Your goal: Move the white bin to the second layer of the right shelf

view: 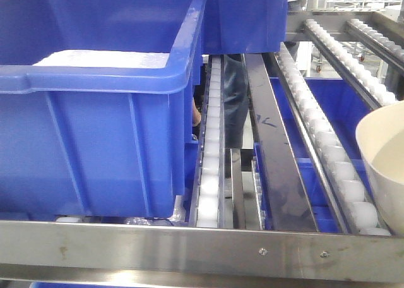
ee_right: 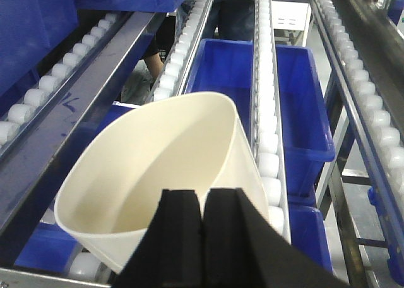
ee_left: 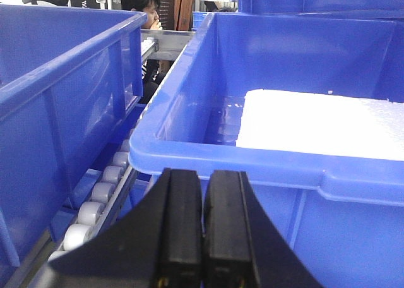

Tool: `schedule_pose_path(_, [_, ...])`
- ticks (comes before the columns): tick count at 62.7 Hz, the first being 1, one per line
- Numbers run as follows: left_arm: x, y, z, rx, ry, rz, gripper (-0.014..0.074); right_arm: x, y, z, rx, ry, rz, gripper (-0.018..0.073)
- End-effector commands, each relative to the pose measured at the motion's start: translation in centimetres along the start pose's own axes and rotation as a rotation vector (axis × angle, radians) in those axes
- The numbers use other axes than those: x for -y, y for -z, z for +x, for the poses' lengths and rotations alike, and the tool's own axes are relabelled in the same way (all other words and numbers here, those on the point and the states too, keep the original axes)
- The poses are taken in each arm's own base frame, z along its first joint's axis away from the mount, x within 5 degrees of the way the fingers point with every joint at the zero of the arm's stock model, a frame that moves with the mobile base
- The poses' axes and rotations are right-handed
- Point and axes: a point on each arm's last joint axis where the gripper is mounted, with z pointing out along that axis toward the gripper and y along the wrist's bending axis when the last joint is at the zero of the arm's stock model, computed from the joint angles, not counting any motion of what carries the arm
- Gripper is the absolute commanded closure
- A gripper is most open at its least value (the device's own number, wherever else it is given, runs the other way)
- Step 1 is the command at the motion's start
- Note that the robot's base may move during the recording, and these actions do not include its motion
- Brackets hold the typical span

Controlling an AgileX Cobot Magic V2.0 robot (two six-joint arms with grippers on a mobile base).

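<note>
Placing step in hand, by the look of it. Right gripper [ee_right: 203, 220] pinched on the near wall of the white bin [ee_right: 164, 168], tilted over the roller lanes [ee_right: 267, 143] just behind the steel front rail [view: 202, 247]. Hard to tell whether resting on the rollers or hanging just above. Left gripper [ee_left: 202, 215] pressed together on nothing, parked before the blue crate [ee_left: 284, 111] with its white slab [ee_left: 322, 120]. Next up, probably: level the bin, settle the base onto the rollers, then spread the fingers. Beware a tip or a roll down the slope.
</note>
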Motion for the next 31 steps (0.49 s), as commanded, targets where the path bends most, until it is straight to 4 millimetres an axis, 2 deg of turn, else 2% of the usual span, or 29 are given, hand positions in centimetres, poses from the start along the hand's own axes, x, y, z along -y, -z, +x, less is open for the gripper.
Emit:
schedule_pose_path(1, [-0.1,0.1,0.1,0.071,0.01,-0.004,0.0512,0.1,0.2,-1.1,0.128,0.01,0.009,0.0508])
schedule_pose_path(15, [-0.1,0.1,0.1,0.071,0.01,-0.004,0.0512,0.1,0.4,-2.1,0.243,0.01,0.014,0.0508])
schedule_pose_path(31, [-0.1,0.1,0.1,0.071,0.01,-0.004,0.0512,0.1,0.4,-2.1,0.242,0.01,0.014,0.0508])
